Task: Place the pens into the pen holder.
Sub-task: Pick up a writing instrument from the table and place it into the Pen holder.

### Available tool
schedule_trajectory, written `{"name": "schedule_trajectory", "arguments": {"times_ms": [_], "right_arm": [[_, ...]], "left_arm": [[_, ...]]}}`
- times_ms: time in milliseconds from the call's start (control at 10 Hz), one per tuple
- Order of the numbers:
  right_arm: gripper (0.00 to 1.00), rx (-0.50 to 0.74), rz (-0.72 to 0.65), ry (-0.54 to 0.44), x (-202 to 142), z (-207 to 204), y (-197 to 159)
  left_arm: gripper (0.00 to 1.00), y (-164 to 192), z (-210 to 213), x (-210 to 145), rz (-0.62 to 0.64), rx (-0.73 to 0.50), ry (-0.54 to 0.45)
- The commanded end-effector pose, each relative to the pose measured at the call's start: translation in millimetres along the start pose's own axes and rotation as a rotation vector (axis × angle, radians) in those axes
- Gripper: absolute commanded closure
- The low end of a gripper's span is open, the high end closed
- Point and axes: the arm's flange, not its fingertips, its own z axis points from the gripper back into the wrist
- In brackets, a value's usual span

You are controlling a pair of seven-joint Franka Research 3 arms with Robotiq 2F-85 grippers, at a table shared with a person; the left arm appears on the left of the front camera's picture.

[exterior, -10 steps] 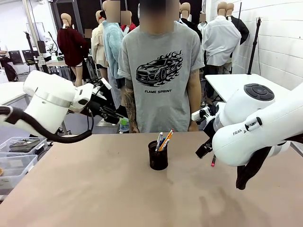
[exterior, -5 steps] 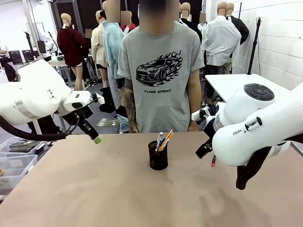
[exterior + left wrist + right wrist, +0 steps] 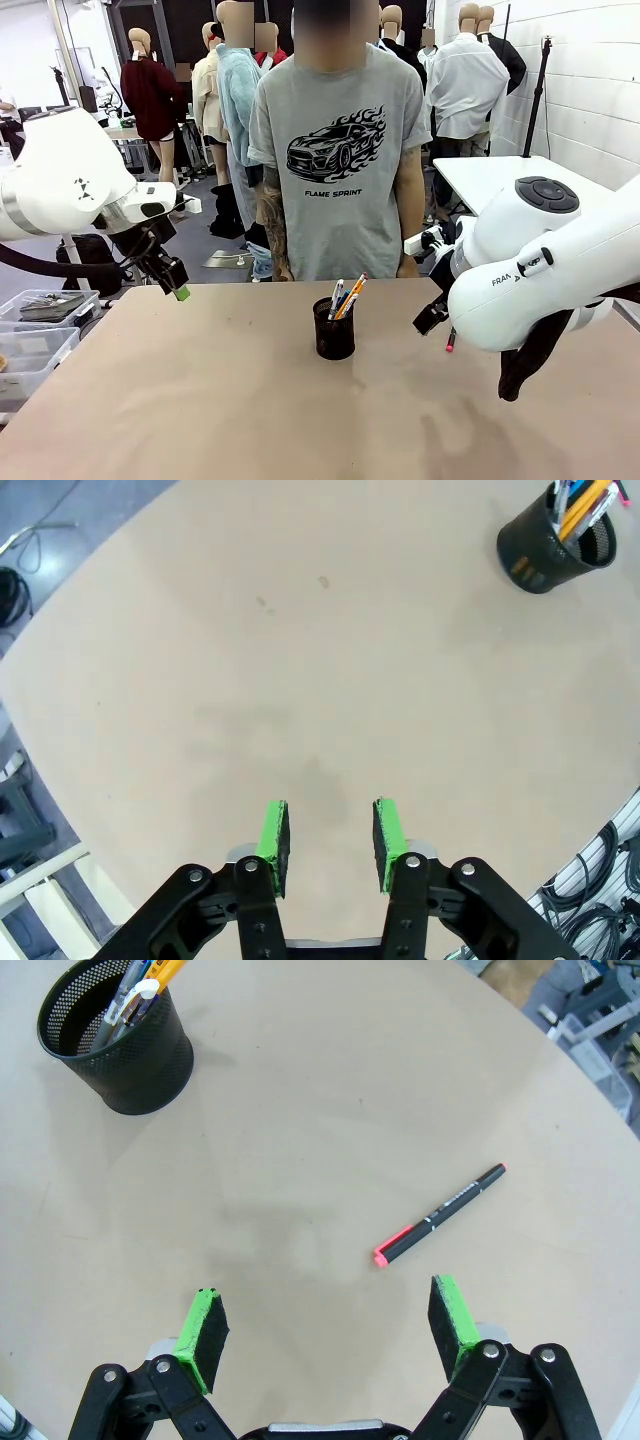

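The black mesh pen holder (image 3: 333,329) stands mid-table, holding the yellow-orange pencil (image 3: 352,296) and the white-silver pen (image 3: 336,294); it also appears as the pen holder (image 3: 118,1048) and the pen holder (image 3: 555,548) in the wrist views. The dark pen with a red-pink tip (image 3: 438,1215) lies flat on the table, just ahead of my open right gripper (image 3: 328,1325); its tip (image 3: 450,342) peeks out beside the right arm. My left gripper (image 3: 172,282) hovers open over the table's far left edge, far from the holder, with nothing between its green pads (image 3: 275,832).
A person in a grey T-shirt (image 3: 340,150) stands at the far side of the table (image 3: 250,400). Clear plastic bins (image 3: 35,330) sit off the left edge. A white table (image 3: 490,175) stands at the back right.
My left arm swung down and to the left, from raised behind the table to just over its far left edge. The right arm and the pens stayed still.
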Motion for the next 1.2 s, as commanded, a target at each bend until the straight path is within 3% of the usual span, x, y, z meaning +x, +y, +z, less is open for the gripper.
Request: {"name": "schedule_trajectory", "arguments": {"times_ms": [0, 400, 700, 1100], "right_arm": [[0.00, 0.001, 0.000, 0.001, -0.6, -0.1, 0.4], [0.00, 0.000, 0.000, 0.000, 0.0, 0.0, 0.0], [0.00, -0.041, -0.183, 0.267, 57.2, -27.0, -41.6], [0.00, -0.116, -0.362, 0.529, 82.5, -80.3, -67.2]], "left_arm": [[0.54, -2.4, -1.3, 0.9, -0.045, -0.018, -0.009], [0.54, -2.4, -1.3, 0.9, -0.045, -0.018, -0.009], [0.54, -2.4, -1.3, 0.9, -0.045, -0.018, -0.009], [0.54, -2.4, -1.3, 0.9, -0.045, -0.018, -0.009]]}}
